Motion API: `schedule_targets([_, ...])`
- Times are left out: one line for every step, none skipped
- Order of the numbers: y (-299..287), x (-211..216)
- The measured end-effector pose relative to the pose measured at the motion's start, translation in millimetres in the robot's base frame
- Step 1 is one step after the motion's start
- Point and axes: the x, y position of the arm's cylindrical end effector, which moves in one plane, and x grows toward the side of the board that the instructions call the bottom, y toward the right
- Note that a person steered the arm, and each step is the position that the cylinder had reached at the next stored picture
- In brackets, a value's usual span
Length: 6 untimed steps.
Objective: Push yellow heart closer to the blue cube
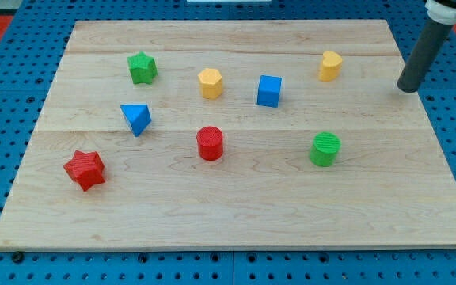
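The yellow heart (330, 65) lies near the view's top right of the wooden board (236, 214). The blue cube (268, 90) sits to its left and a little lower, about a block's width apart from it. My tip (407, 89) is down at the board's right edge, to the right of the yellow heart and slightly lower, touching no block.
A yellow hexagon (210, 82) lies left of the blue cube. A green star (142, 68) and a blue triangle (136, 119) are at the left, a red star (85, 169) at the lower left. A red cylinder (210, 143) and a green cylinder (324, 149) lie lower down.
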Motion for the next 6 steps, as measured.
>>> schedule_targets([8, -3])
schedule_targets([7, -4])
schedule_targets([-4, -7])
schedule_targets([-44, -45])
schedule_targets([-62, -79])
schedule_targets([-159, 9])
